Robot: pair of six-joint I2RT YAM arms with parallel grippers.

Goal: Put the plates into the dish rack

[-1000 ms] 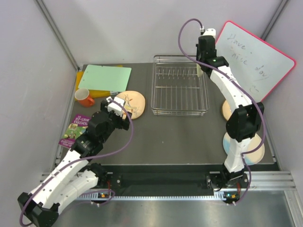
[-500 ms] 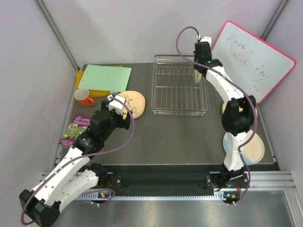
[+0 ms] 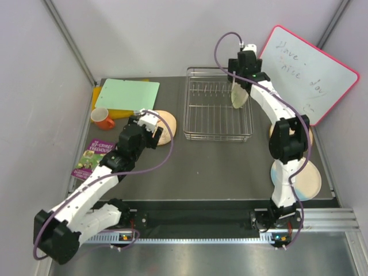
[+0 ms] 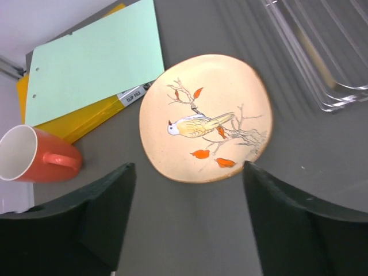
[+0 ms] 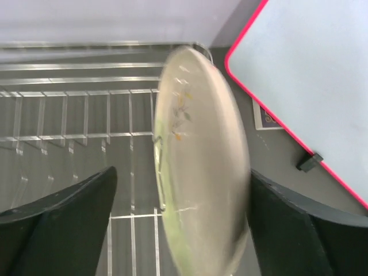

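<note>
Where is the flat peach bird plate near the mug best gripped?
Probably the rim facing the left end effector, coming down from above: the peach bird plate lies flat, so only the thin edge offers hold.

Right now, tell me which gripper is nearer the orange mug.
Left. The left gripper hovers over the peach plate close to the orange mug; the right gripper is across the table, above the dish rack at the yellow-green plate.
</note>
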